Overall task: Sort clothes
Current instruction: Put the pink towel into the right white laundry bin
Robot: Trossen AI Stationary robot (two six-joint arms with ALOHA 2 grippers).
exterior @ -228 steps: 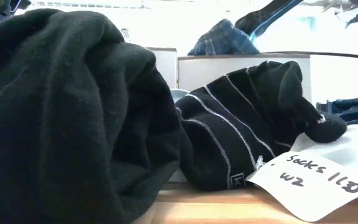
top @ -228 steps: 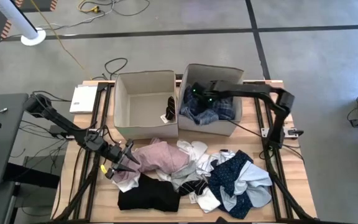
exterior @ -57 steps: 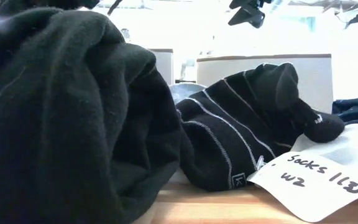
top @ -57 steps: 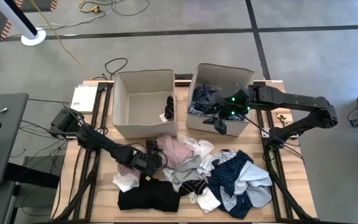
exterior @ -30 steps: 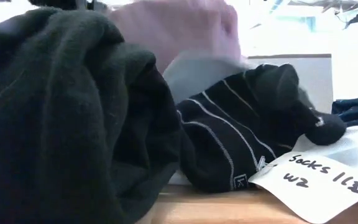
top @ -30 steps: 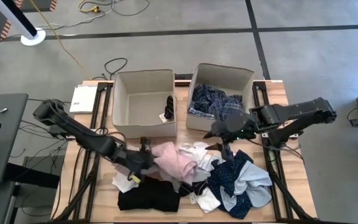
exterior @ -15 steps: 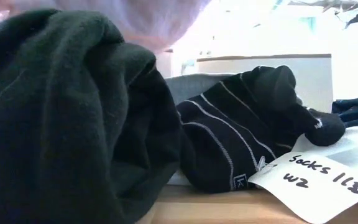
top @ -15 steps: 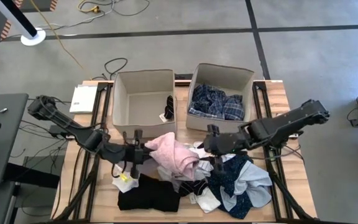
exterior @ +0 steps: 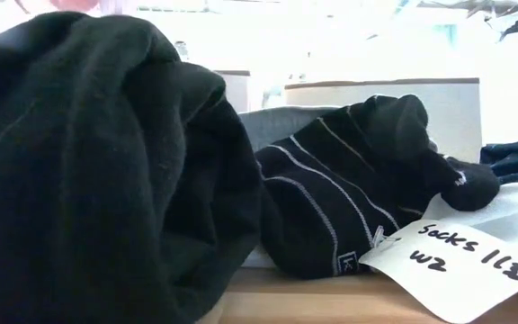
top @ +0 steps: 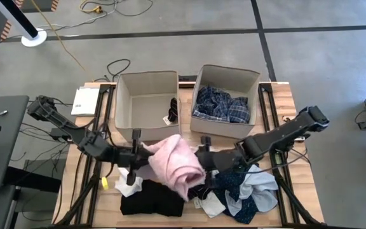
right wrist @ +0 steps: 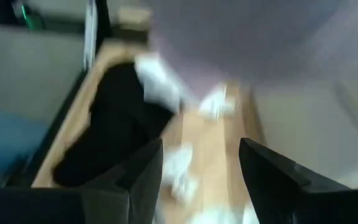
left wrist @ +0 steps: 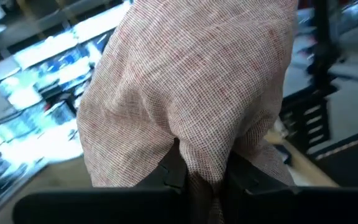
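Left gripper (left wrist: 204,177) clamps pink garment (top: 173,162), apparently lifted.

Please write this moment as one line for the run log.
left gripper: shut on pink garment, lifted | right gripper: open, beside it | plaid garment: in right box

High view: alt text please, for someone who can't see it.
The left gripper, shut on a pink garment, holds it above the clothes pile on the table, with the open right gripper beside it. Behind stand two beige boxes; the right holds blue plaid clothing.
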